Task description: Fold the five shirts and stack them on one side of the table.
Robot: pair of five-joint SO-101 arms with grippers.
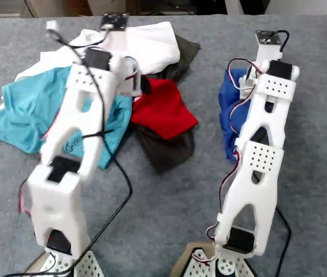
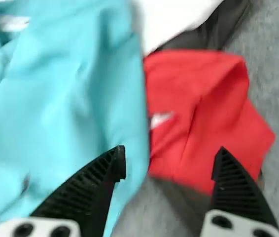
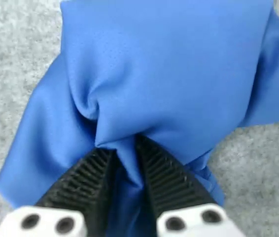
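High view: two SO-101 arms work a grey table (image 1: 314, 173) strewn w/ five shirts, none folded by the look of it and no stack begun.

The right gripper (image 3: 124, 158), at approx. 2 o'clock on the table, has its jaws all but closed on a bunched ridge of the blue shirt (image 3: 169, 74), and the cloth puckers toward the pinch. That shirt lies crumpled on the right arm's side, well apart from the others.

The left gripper (image 2: 169, 160) hangs w/ jaws wide apart and nothing between them. It sits above the line where the teal shirt (image 2: 55, 98) meets the red shirt (image 2: 203, 108).

The other four form a loose heap at approx. 10–11 o'clock. Teal is on the heap's 9 o'clock side and the white shirt (image 1: 146, 43) is at its 12 o'clock. Red is toward 3 o'clock, overlapping a dark shirt (image 1: 166, 150) that sticks out at 5 o'clock.

Step in hand, judging by the grip: shirt no. 1, the blue, taken up for spreading. One pinch mid-cloth prob. won't flatten it. The next move likely has the left gripper close on the red shirt and pull it left, while the right stays still on the blue. Wherever the blue ends up would be the natural stack side.
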